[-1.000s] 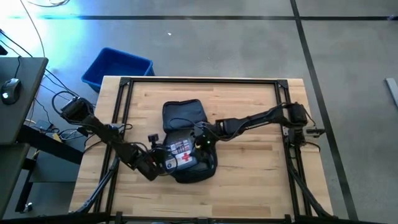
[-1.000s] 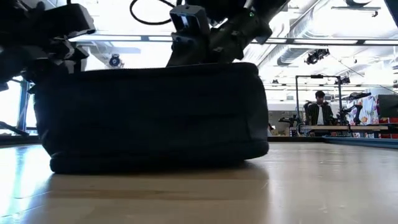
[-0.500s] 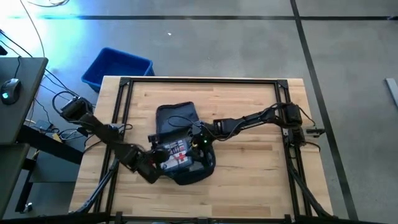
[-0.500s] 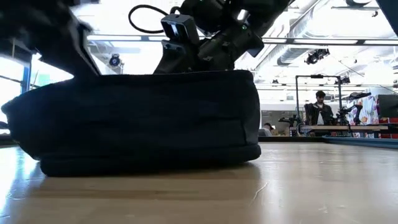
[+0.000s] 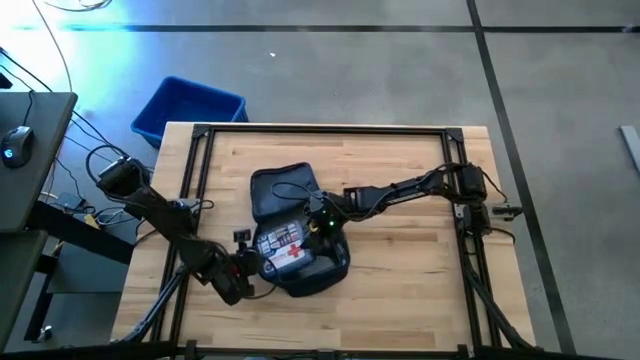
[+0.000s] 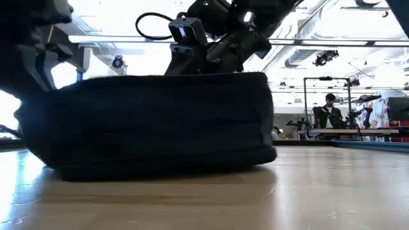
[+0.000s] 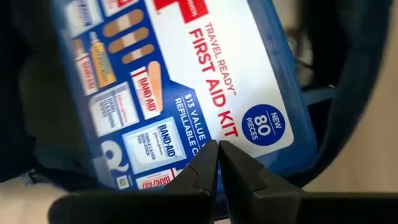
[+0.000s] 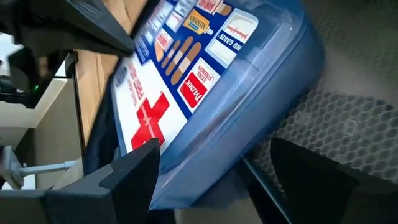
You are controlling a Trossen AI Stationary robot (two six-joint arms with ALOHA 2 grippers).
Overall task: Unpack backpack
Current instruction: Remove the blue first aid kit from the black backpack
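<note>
Backpack (image 5: 300, 235) first: you have it lying open near the middle of the bench (image 5: 400, 280), flap thrown back toward the blue bin (image 5: 185, 108) that sits on the floor past the bench's far left corner. Your left gripper (image 7: 217, 163) is at the backpack's left edge, its jaws pressed together with nothing between them, tips just over the near edge of the first aid kit (image 7: 180, 81). That kit lies label-up inside the backpack's open mouth. Your right gripper (image 8: 205, 171) reaches in from the backpack's right side, jaws spread wide on either side of the kit's blue plastic case; whether they touch it you cannot tell. Backpack fabric walls the kit in all around. Beyond the backpack, a person (image 6: 329, 114) stands far back in the room.
</note>
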